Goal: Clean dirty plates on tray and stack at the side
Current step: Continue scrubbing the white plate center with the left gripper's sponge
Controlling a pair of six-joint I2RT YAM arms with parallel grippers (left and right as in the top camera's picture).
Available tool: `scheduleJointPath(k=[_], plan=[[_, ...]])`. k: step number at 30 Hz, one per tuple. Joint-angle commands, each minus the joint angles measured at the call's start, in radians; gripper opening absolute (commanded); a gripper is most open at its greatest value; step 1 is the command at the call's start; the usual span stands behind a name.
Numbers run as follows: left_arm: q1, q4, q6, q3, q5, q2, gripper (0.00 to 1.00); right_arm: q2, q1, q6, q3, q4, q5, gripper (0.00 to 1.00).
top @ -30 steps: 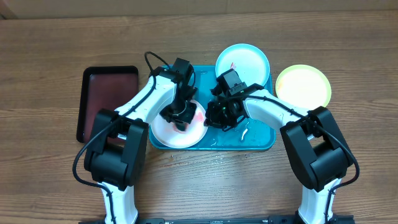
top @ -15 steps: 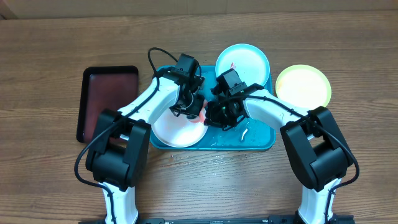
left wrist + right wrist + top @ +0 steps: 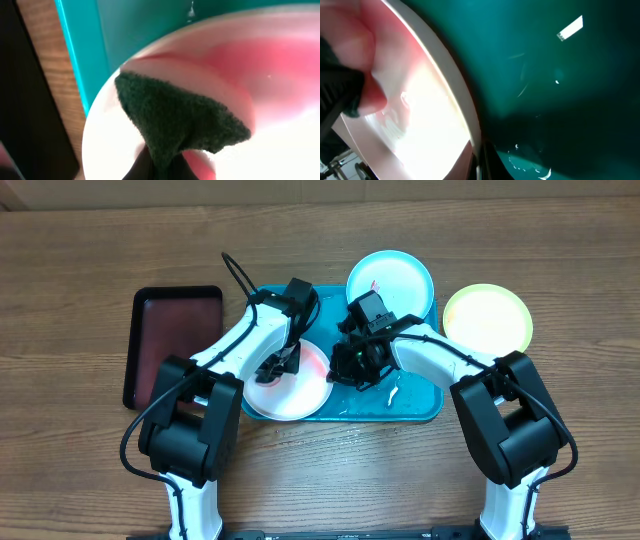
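The left gripper [image 3: 282, 364], jaws clamped on a dark green sponge [image 3: 175, 120], is pressing it onto the red-smeared white plate [image 3: 290, 392] at the turquoise tray's [image 3: 415, 398] 8 o'clock corner. The right gripper [image 3: 352, 366] jaws are pinching that plate's 3 o'clock rim. The cyan plate [image 3: 390, 280] is overlapping the tray's 12 o'clock edge, and the yellow-green plate [image 3: 487, 318] is lying on the tabletop [image 3: 80, 240] at 2 o'clock.

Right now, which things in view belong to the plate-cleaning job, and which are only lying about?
Belong to the job: white plate, cyan plate, yellow-green plate, turquoise tray, green sponge.
Only lying about: black tray.
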Motion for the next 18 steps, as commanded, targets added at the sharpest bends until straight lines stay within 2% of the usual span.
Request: scheduleJointPath(k=[1, 6, 8, 13, 18], plan=[[0.01, -0.031, 0.11, -0.007, 0.13, 0.019, 0.04, -0.004, 0.004, -0.015, 0.001, -0.002, -0.019, 0.04], [0.01, -0.02, 0.37, -0.007, 0.469, 0.019, 0.04, -0.004, 0.004, -0.014, 0.001, -0.001, -0.019, 0.04], [0.01, -0.003, 0.425, -0.007, 0.575, 0.019, 0.04, -0.004, 0.004, -0.014, 0.001, -0.002, -0.019, 0.04], [0.01, 0.039, 0.435, -0.007, 0.716, 0.019, 0.04, -0.004, 0.004, -0.014, 0.001, -0.005, -0.019, 0.04], [0.01, 0.038, 0.435, -0.007, 0.712, 0.019, 0.05, -0.004, 0.004, -0.015, 0.001, -0.005, -0.019, 0.04]])
